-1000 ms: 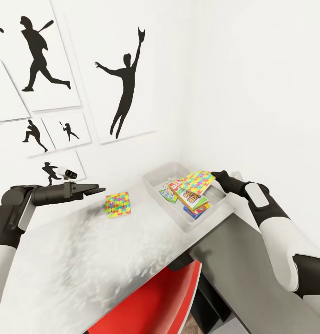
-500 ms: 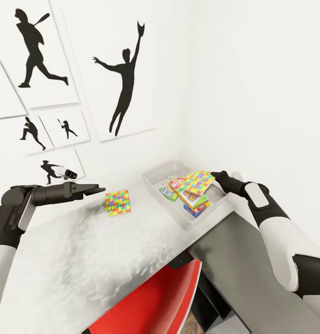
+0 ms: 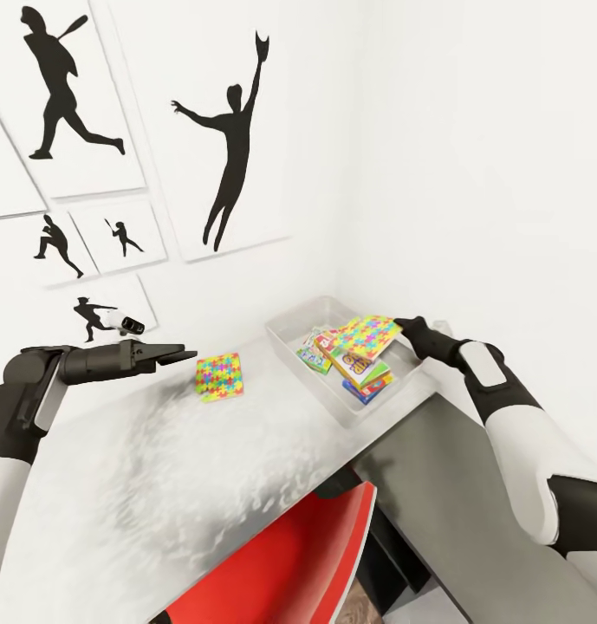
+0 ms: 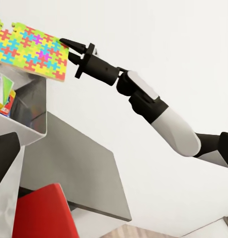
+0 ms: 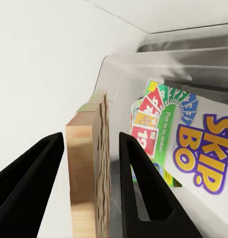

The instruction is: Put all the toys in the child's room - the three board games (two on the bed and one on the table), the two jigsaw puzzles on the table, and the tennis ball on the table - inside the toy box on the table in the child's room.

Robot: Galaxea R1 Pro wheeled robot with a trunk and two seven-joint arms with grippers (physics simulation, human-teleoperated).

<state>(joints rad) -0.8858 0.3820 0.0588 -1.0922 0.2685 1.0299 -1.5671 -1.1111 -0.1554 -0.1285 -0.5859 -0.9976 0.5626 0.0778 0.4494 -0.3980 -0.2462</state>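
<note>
Right now, right gripper (image 3: 402, 327): holds a jigsaw puzzle (image 3: 365, 337) between its fingers, over the toy box (image 3: 291, 334); a thin gap shows each side.
Toy box: far right on the table (image 3: 159, 468), board games (image 3: 361, 374) inside.
Second puzzle (image 3: 219, 378): on the table, left of the box.
Left gripper (image 3: 182, 354): near that puzzle; spread unclear.

Two jigsaw puzzles are counted: one (image 3: 219, 377) lying flat on the worktop (image 3: 159, 468) toward its back edge, and one (image 3: 365, 337) held above the toy box (image 3: 285, 334). One toy box is seen, at the worktop's far right corner. Inside it several board games (image 3: 357, 373) are stacked and overlapped; an exact number cannot be told. One red chair (image 3: 289, 563) is seen at the front edge. Five framed silhouette pictures (image 3: 233, 130) are counted on the wall. Two hands are seen, the left hand (image 3: 181, 354) and the right hand (image 3: 405, 328).
</note>
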